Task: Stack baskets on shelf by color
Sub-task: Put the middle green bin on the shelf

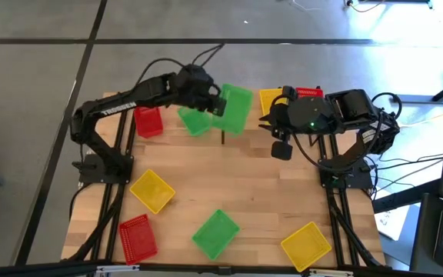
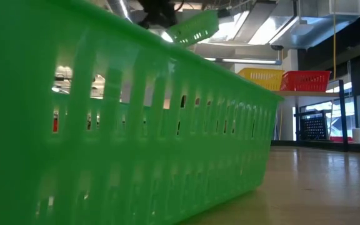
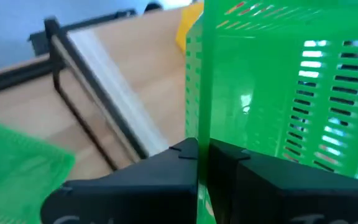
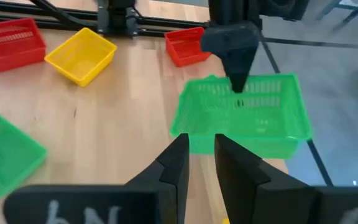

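Left gripper (image 1: 220, 103) has its fingers clamped on the rim of a green basket (image 1: 234, 108), held in the air over the far edge of the surface (image 1: 244, 185), well above and to the right of a second green basket (image 1: 194, 120) lying by the shelf's dark post (image 1: 222, 138). The held basket hangs tilted, long axis running near-to-far, its mouth tipped sideways. Right gripper (image 1: 281, 146) waits nearby, fingers slightly apart and empty.
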### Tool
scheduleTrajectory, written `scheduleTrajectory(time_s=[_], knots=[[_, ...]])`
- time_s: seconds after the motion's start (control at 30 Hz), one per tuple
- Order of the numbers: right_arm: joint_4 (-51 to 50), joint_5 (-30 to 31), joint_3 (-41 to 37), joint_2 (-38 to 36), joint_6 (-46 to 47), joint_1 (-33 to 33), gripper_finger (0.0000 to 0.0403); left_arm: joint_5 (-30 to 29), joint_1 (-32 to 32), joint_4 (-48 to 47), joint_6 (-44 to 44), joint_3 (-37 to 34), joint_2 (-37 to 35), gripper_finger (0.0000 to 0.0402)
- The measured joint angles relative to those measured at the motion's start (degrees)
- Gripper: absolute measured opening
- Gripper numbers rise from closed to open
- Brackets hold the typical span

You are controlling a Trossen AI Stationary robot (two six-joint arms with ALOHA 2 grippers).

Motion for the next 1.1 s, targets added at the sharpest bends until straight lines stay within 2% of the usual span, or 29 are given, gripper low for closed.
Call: scheduleTrajectory(time_s=[0.17,0.37,0.6,0.7,1.1], knots=[[-0.2,1.4,0.0,0.0,-0.1,0.0,0.0076,1.5,1.3,6.4,-2.4,0.0,4.0,0.0000],[-1.8,2.4,0.0,0.0,0.4,0.0,0.0076,1.5,2.3,6.0,-4.2,0.0,7.6,0.0000],[-7.7,16.8,0.0,0.0,10.1,0.0,0.0076,0.8,3.2,6.5,-5.4,0.0,8.9,0.0000],[-7.6,20.3,0.0,0.0,12.4,-0.1,0.0076,0.6,3.4,6.8,-5.7,0.0,9.1,0.0000],[-7.6,20.8,0.0,0.6,11.8,-0.3,0.0076,-1.9,3.3,6.4,-6.7,-0.1,9.8,0.0006]])
